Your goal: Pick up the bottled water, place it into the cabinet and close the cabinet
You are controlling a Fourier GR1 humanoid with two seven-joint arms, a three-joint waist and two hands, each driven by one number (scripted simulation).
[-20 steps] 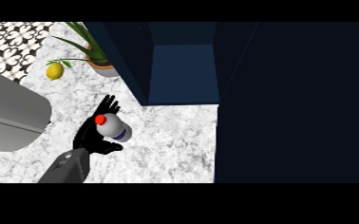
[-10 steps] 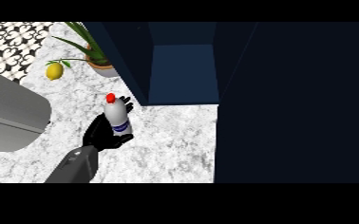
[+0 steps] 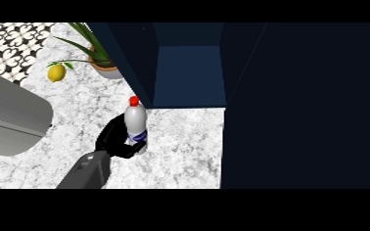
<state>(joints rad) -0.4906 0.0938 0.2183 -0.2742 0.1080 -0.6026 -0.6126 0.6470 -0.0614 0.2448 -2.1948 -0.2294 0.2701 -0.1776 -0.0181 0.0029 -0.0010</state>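
The left hand (image 3: 114, 138) had curled round the bottled water (image 3: 135, 121). Both had shifted right, nearer the open cabinet (image 3: 189, 73).

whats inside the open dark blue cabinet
Only the dark blue cabinet's bare inner panel shows; its side walls cover the rest. The red-capped clear water bottle is outside, in the black left hand.

Speckled marble counter (image 3: 180, 147), matt navy cabinet (image 3: 188, 73), translucent plastic bottled water (image 3: 135, 120), glossy black left hand (image 3: 115, 139)
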